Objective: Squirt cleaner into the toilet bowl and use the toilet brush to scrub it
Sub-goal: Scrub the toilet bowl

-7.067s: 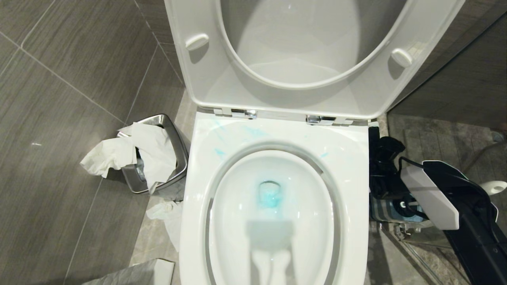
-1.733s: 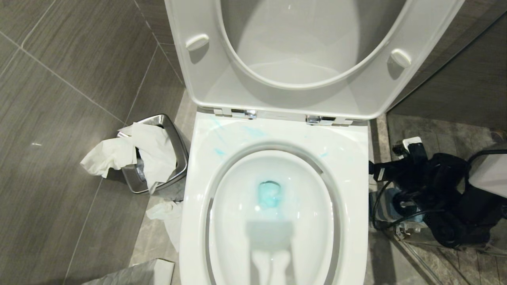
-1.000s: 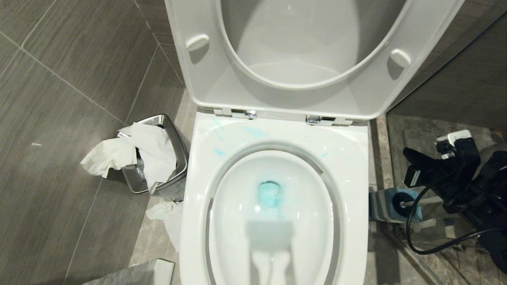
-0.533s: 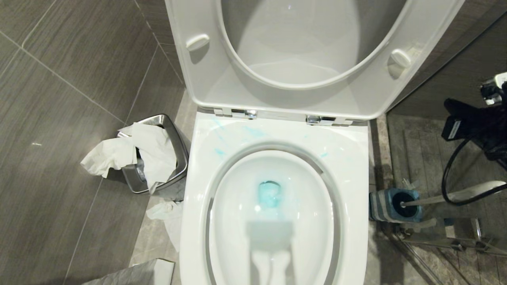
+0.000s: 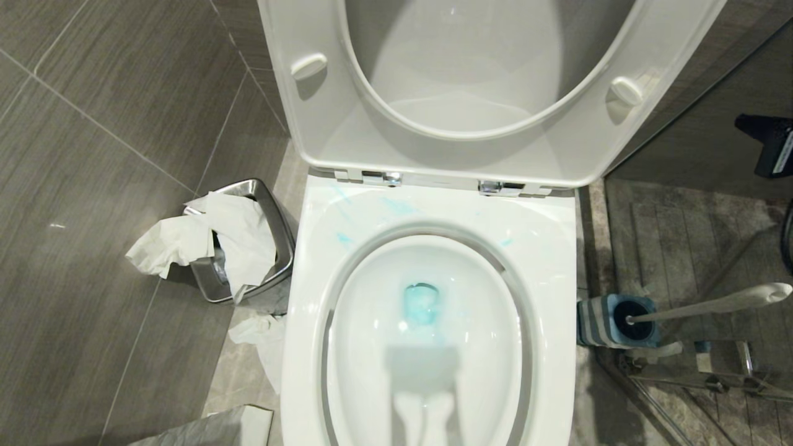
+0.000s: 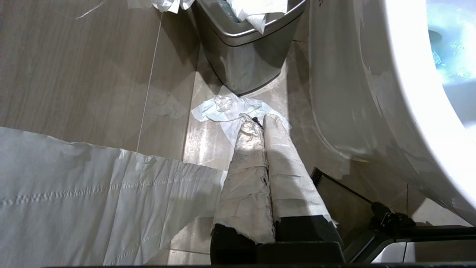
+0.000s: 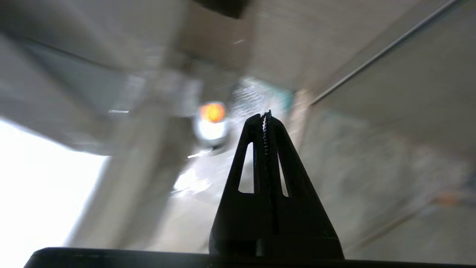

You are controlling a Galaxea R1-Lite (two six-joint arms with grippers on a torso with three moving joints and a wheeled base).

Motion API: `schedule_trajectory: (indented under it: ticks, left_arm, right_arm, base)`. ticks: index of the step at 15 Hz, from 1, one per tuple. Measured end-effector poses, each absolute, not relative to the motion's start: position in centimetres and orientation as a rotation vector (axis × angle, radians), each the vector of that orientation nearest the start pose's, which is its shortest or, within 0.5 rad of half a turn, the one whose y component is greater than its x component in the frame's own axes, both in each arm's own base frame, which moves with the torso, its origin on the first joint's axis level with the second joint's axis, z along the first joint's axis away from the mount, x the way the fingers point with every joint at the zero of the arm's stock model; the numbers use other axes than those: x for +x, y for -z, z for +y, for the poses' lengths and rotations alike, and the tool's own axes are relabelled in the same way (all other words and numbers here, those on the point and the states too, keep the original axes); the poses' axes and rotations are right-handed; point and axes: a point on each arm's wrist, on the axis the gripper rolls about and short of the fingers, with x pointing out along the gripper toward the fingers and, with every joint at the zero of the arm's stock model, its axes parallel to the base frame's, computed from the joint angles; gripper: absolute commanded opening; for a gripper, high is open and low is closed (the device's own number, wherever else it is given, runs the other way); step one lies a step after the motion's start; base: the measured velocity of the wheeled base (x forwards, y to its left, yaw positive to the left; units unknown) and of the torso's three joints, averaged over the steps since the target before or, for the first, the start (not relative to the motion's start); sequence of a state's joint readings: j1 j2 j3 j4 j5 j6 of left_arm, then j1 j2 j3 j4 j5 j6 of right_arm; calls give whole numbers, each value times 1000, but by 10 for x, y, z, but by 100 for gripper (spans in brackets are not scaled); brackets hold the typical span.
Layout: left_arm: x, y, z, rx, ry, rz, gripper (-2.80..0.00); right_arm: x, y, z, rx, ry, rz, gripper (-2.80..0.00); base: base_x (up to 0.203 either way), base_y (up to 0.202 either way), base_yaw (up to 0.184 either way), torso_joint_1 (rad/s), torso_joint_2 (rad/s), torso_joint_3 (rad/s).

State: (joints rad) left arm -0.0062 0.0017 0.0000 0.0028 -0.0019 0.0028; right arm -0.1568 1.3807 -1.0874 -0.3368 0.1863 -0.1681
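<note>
The toilet bowl [image 5: 560,248] stands open, its seat and lid raised. Cleaner [image 5: 421,306] tints the water turquoise, and thin streaks of it mark the back of the rim. On the floor to the right, the toilet brush [image 5: 706,305] stands in its blue-grey holder [image 5: 598,322], white handle leaning right, nothing holding it. A black part of my right arm [image 5: 768,145] shows at the right edge, well above the brush. My right gripper [image 7: 266,113] is shut and empty. My left gripper [image 6: 256,120], fingers wrapped in white, is shut low beside the bowl's left side.
A steel bin [image 5: 272,210] stuffed with white paper stands left of the toilet. Crumpled tissue [image 5: 260,334] lies on the floor before it. A white sheet [image 6: 74,193] is spread near my left gripper. A glass partition rail [image 5: 700,378] runs behind the brush holder.
My right arm has lifted off the brush holder and swung up to the right edge of the head view. The brush stays in its holder. The left arm is still.
</note>
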Motion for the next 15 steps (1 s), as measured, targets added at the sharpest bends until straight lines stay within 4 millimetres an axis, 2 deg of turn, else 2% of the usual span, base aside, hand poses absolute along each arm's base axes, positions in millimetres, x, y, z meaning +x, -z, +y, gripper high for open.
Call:
schedule_trajectory:
  ticks: [2, 6, 10, 15]
  left_arm:
    - [-23, -75, 0, 2, 7, 5, -280]
    - [-23, -75, 0, 3, 7, 5, -280]
    - [-23, -75, 0, 3, 7, 4, -280]
    - [-23, -75, 0, 3, 7, 4, -280]
  right_arm:
    - [207, -337, -28, -70, -69, 46, -280]
    - [157, -332, -22, 112, -111, 277, -280]
    - [108, -313, -22, 256, -140, 474, -280]
    - [82, -269, -24, 309, -57, 576, -280]
  base:
    - [0, 0, 0, 0, 0, 0]
    - [0, 0, 0, 0, 0, 0]
    - [0, 0, 0, 0, 0, 0]
    - [0, 0, 0, 0, 0, 0]
